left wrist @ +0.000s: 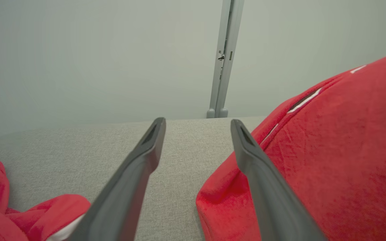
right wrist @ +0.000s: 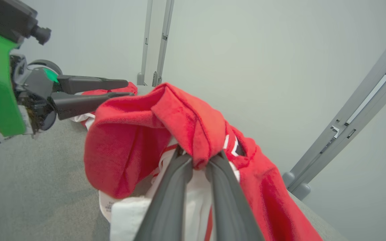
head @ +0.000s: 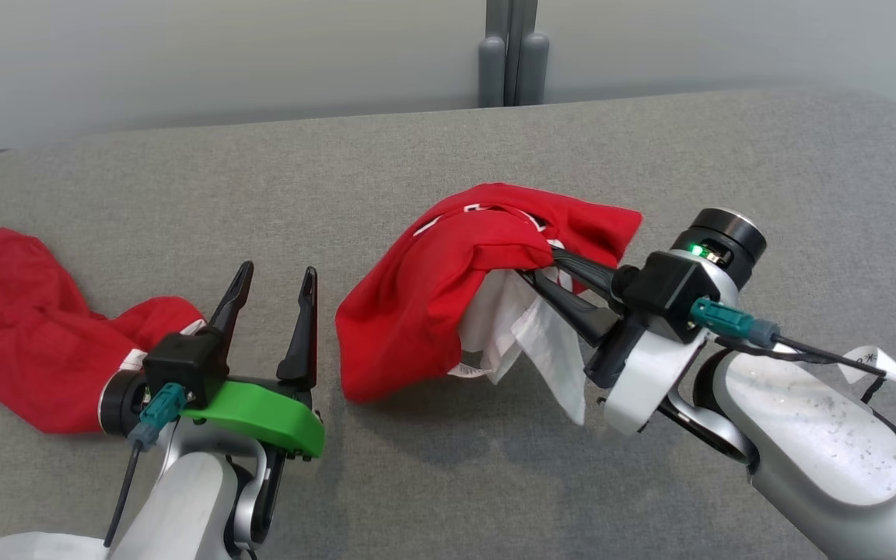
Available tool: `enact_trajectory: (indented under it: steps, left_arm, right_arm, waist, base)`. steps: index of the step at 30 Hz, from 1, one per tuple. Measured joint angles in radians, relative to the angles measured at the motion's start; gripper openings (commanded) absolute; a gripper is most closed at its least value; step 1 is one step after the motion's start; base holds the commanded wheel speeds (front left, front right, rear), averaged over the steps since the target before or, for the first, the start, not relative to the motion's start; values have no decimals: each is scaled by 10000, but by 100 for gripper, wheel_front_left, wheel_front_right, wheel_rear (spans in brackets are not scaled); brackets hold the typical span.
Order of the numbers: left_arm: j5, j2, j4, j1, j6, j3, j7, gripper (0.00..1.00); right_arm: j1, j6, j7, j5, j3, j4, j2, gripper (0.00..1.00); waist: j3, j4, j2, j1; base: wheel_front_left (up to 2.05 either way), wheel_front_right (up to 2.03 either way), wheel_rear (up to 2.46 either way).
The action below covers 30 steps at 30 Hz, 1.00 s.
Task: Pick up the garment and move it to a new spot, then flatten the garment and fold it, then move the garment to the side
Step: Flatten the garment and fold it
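1. Lower left of the head view: the left pincer (head: pixel 277 274) stands wide and holds nothing. Its fingers point up-frame, just left of the garment's lower-left edge.
2. Lower right: the right pincer (head: pixel 545 264) reaches in from the right, narrowed onto a fold of the red garment (head: pixel 417 303). This arm has the cloth.
3. The garment sits centre-frame, bunched and partly raised, with white lining (head: pixel 549 350) hanging beneath. Its long axis runs from lower left to upper right.
4. A second red cloth (head: pixel 20 311) crowds the left edge.
5. Bare surface (head: pixel 728 155) opens above and to the right, probably the freer way to carry it.
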Motion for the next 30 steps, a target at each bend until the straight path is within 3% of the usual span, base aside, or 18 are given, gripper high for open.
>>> enact_trajectory:
  steps: [5, 11, 15, 20, 23, 30]
  left_arm:
    - [-2, -61, 38, 223, 0, 25, 0, 100]
    - [-2, -71, 29, 546, 0, 251, 0, 100]
    - [-2, -69, -15, 736, 0, 297, 0, 100]
    - [-13, -75, -96, 829, 0, 307, 0, 100]
    - [-13, -65, -155, 905, 0, 408, 0, 100]
    - [-13, 86, -270, 1018, 0, 447, 0, 100]
  right_arm:
    - [-166, 0, 909, 2558, 40, -1586, -190, 0]
    - [130, -2, 2491, 5969, -2280, -2088, -142, 0]
    - [1111, -481, 3963, 7827, -2851, -1611, -303, 0]
    - [2100, -1152, 5095, 8654, -2880, -1501, -706, 0]
    - [2175, -1360, 5528, 9010, -2917, -1866, -777, 0]
    - [2230, -2205, 5854, 9179, -3505, -1708, -1005, 0]
  waist:
    - [-300, 185, 0, 0]
    - [-621, 396, 0, 0]
    - [-776, 455, 0, 0]
    - [-792, 453, 0, 0]
    - [-774, 412, 0, 0]
    - [-653, 132, 0, 0]
  base:
    - [0, 0, 0]
    - [0, 0, 0]
    - [0, 0, 0]
    - [0, 0, 0]
    - [0, 0, 0]
    - [0, 0, 0]
